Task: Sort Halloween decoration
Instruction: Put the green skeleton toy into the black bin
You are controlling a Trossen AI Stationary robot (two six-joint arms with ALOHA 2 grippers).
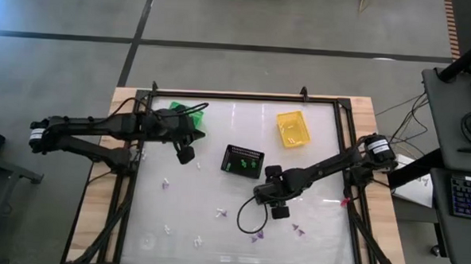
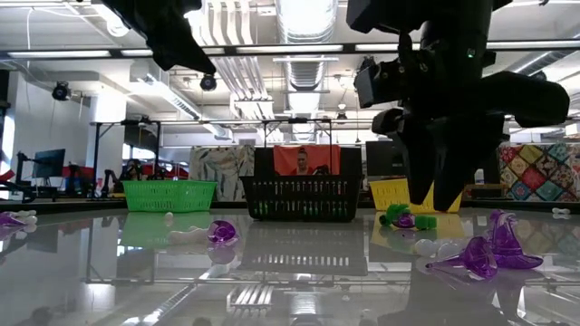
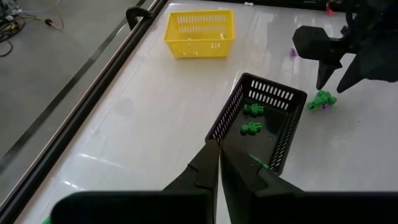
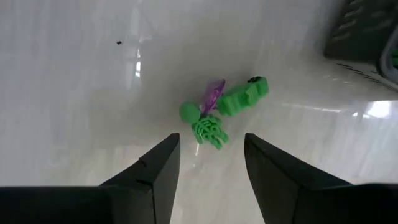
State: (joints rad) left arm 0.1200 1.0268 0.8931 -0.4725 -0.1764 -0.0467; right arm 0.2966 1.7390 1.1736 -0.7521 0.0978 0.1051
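The Halloween decoration is a scatter of tiny trinkets on the white table. A green skeleton-like trinket (image 4: pixel 208 129), a purple one (image 4: pixel 214 94) and another green one (image 4: pixel 245 98) lie bunched together. My right gripper (image 4: pixel 211 158) hangs open just above this bunch, fingers pointing down, touching nothing. It stands near the black basket (image 1: pixel 243 160), toward the table's near edge. My left gripper (image 3: pixel 219 167) is shut and holds nothing, hovering to the left of the black basket, which holds green trinkets (image 3: pixel 251 127). More purple and white trinkets (image 1: pixel 222 212) lie toward the near edge.
A yellow basket (image 1: pixel 293 126) stands at the far right and a green basket (image 1: pixel 187 114) at the far left, under my left arm. A black rail (image 1: pixel 245 96) frames the table. Purple trinkets (image 2: pixel 489 255) lie near the front edge.
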